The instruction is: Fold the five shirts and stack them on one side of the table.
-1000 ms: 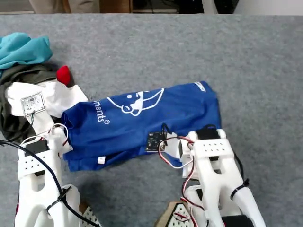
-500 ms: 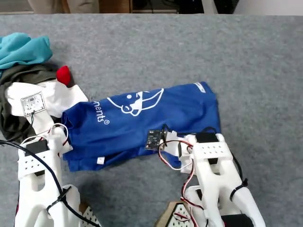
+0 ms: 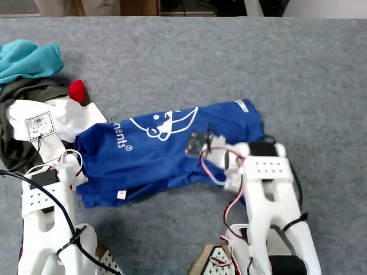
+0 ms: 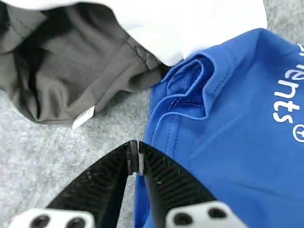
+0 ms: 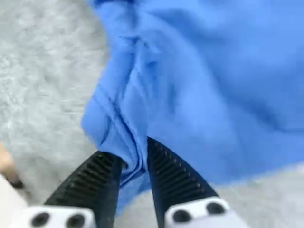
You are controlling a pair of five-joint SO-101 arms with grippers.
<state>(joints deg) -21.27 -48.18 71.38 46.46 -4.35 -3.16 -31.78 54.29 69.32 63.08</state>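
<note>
Swung farther across the shirt since a second ago, my right jaws grasp a bunched fold of the blue printed cotton shirt lying mid-table, probably to fold its near hem over. Left jaws are shut on nothing beside its opposite edge. Around lies the grey felt table, with the unfolded shirts heaped at one side.

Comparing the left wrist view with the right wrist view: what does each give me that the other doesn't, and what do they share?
Left wrist view adds: a crumpled dark grey-green shirt, a white shirt overlapping it, white lettering on the blue shirt, and the left gripper, shut, tips beside that shirt's edge. Right wrist view adds: the right gripper shut on a bunched fold of blue fabric. Shared: the blue shirt and the grey felt table cover.
</note>
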